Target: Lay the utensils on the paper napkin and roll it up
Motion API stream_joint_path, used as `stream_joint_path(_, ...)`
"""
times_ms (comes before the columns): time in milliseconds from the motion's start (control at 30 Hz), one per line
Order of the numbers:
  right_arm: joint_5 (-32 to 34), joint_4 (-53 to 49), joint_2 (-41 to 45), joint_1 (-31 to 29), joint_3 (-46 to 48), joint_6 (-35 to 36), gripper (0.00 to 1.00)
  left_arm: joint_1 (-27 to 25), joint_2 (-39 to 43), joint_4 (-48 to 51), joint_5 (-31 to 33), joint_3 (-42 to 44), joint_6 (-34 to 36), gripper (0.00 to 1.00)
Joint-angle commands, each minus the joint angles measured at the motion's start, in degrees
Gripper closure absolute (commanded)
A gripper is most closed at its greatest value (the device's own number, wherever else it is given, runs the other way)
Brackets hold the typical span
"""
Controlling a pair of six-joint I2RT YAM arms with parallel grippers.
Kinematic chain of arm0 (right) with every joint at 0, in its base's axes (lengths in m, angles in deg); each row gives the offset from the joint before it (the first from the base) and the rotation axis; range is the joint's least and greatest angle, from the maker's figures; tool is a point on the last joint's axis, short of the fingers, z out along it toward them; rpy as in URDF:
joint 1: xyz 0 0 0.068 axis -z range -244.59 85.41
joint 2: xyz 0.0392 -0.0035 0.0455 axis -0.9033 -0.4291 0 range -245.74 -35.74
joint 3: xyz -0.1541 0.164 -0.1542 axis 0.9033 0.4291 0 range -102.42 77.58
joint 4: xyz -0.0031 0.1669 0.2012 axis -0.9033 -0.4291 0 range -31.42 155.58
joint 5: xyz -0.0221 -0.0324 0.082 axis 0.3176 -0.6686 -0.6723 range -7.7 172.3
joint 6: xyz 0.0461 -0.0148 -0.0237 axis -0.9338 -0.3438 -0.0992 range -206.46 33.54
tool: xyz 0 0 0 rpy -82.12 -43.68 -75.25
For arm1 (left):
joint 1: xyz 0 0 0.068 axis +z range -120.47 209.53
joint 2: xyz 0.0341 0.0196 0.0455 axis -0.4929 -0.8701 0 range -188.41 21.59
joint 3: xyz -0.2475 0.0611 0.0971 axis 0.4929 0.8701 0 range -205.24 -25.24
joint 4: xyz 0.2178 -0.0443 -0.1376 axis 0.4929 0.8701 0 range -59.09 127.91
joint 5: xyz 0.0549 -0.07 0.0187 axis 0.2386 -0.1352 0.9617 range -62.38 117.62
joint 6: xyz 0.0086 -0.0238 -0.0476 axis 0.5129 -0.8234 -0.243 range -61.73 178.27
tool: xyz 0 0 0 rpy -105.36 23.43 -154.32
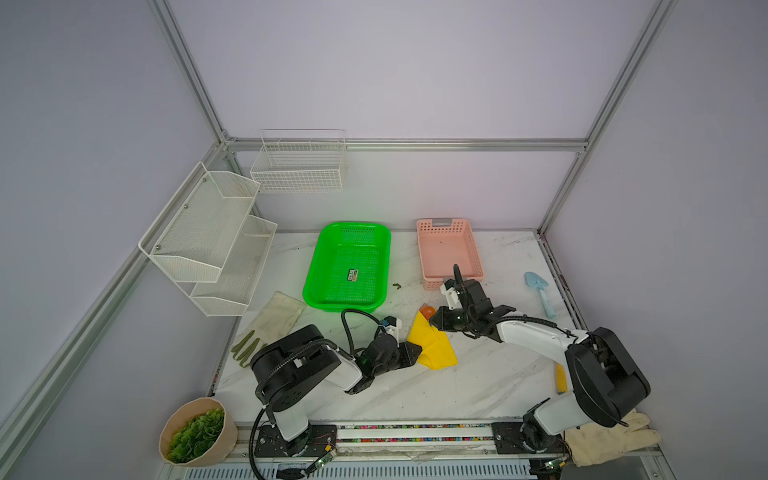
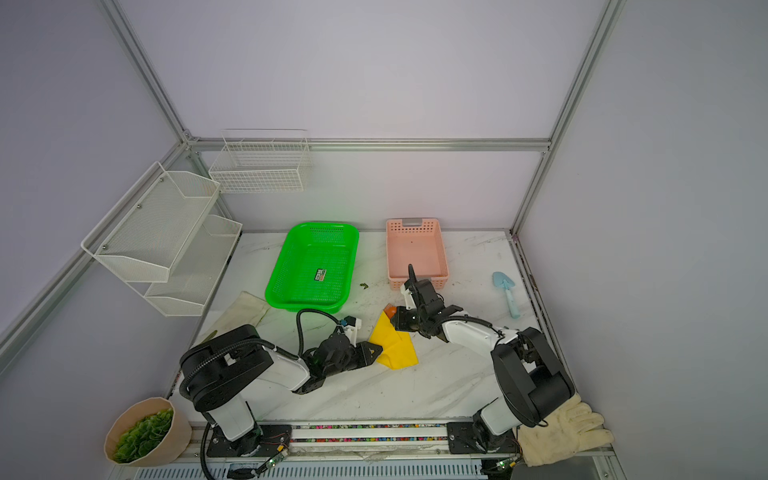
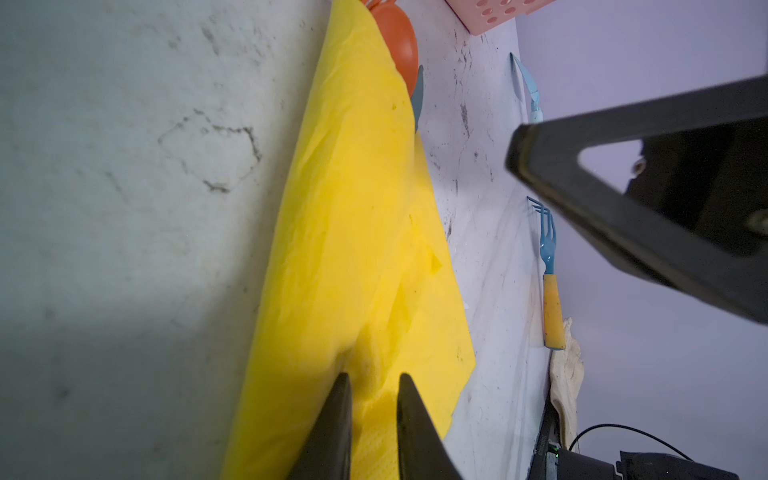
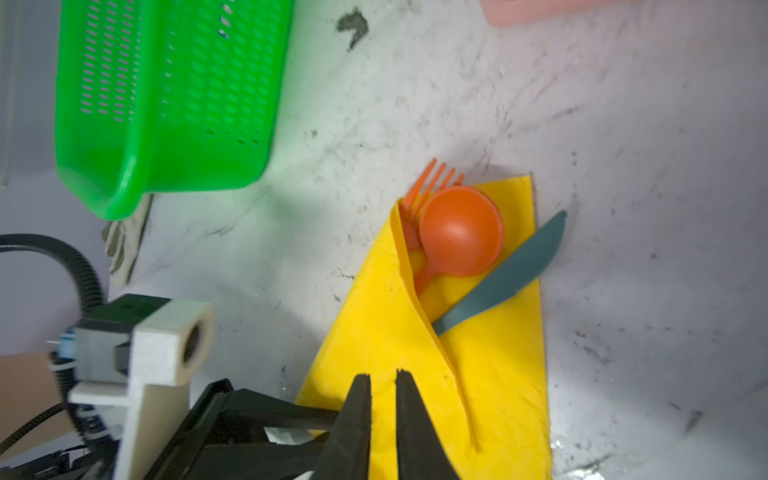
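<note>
Here's the marble tabletop [image 1: 478, 386], and in the middle of it, nearer than the green basket [image 1: 316, 266] and the pink basket [image 1: 473, 249], lies the paper napkin [image 1: 432, 349], one side folded over like a half-made wrap. The left pincer [image 3: 373, 376] is at its near-left end with its jaws narrow and paper bunched between them. It looks to be pinching the fold so the flap can't spring open. The right pincer [image 4: 383, 374] hangs over the sheet, jaws a crack apart, nothing in them. Out the far end poke the orange spoon [image 4: 459, 230], the orange fork [image 4: 432, 178] under it and the teal knife [image 4: 511, 270] alongside — heads free, handles tucked under the flap. My read is that the loading is done and the rolling only begun.
</note>
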Motion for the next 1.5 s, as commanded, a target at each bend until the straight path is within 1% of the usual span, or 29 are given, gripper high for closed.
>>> stream_joint_path(0,-0.42,-1.18,-0.31,-1.45,0.66,-0.47,0.83,-0.38,-0.86,1.16,0.21,1.86,-0.6,0.79)
stream_joint_path(167,0.78,1.79,-5.09,-5.73,1.74,-2.08,0.84,-0.4,-0.33,1.53,0.25,1.72,-0.74,0.79)
stream_joint_path(367,4.57,3.06,-7.76,-5.85,4.27,-2.12,0.86,-0.46,1.78,3.76,0.94,1.59,0.01,0.79)
stream_joint_path(600,6.13,2.63,-6.89,-5.85,4.66,-2.06,0.86,-0.46,2.14,4.65,1.04,1.43,0.19,0.79)
stream_joint_path(767,8.36,0.5,-3.76,-5.58,4.81,-3.07,0.86,-0.46,2.07,4.83,1.22,1.42,0.07,0.79)
stream_joint_path(933,8.99,-0.52,-1.11,-5.08,6.36,-3.14,0.86,-0.45,1.71,4.83,1.14,0.98,0.1,0.79)
stream_joint_path(1267,9.06,0.47,-3.6,-4.53,8.57,-1.84,0.87,-0.45,1.98,5.18,1.04,0.75,0.27,0.79)
stream_joint_path(1467,9.69,0.25,-2.95,-3.84,9.46,-2.06,0.87,-0.49,3.5,6.95,1.48,0.37,0.95,0.79)
